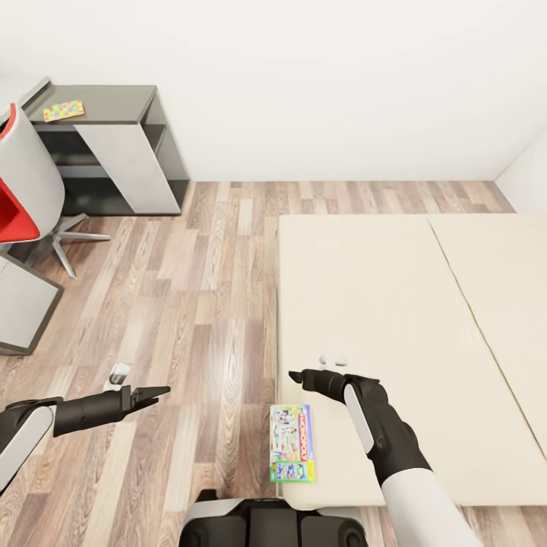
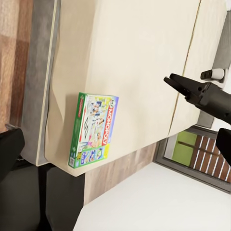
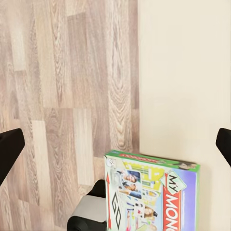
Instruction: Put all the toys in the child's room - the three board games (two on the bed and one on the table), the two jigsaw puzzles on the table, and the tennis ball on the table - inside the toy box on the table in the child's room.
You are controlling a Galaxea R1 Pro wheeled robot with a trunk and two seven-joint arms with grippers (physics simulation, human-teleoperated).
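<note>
Robot stands at the bed [image 1: 395,319]. One board game [image 1: 292,443], the Monopoly box, lies flat at the mattress corner nearest the robot, ungrasped. No second game visible on the mattress, so it is either moved or out of frame. Across the room one jigsaw puzzle [image 1: 64,111] rests on the grey surface [image 1: 114,102]. No toy box in sight, so its contents cannot be checked. Judged progress: early to middling; this game and that puzzle remain.

Left tool [image 1: 144,396] hovers over the floor, fingers spread wide, holding nothing. Right tool [image 1: 304,377] hangs above the bed beyond the game; its wrist view shows fingertips spread wide, empty.
</note>
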